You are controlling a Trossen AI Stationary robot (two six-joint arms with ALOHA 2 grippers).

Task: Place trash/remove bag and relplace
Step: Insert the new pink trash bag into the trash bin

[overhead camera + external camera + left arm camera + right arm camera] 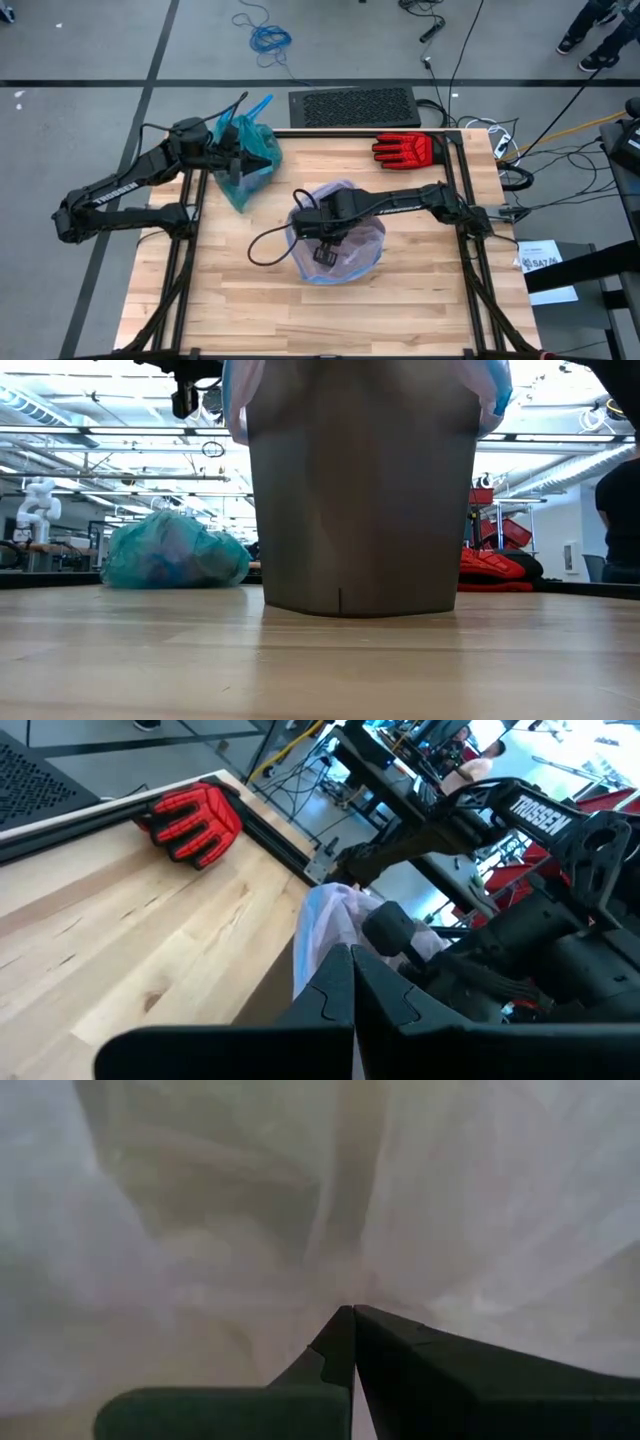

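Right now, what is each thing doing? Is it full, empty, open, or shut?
Green bag: out of the bin, bulging full, lying on the table by the left gripper.
Bin: upright, lined with the pink bag.
Pink bag: spread open over the bin's rim.
Right gripper: fingers together, down inside the pink bag.
Left gripper: fingers together.
Red glove: lying flat at the table's edge.

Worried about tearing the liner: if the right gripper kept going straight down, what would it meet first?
Probably the pale pink bag lining the bin; the right gripper, fingers shut, already points into its folds.
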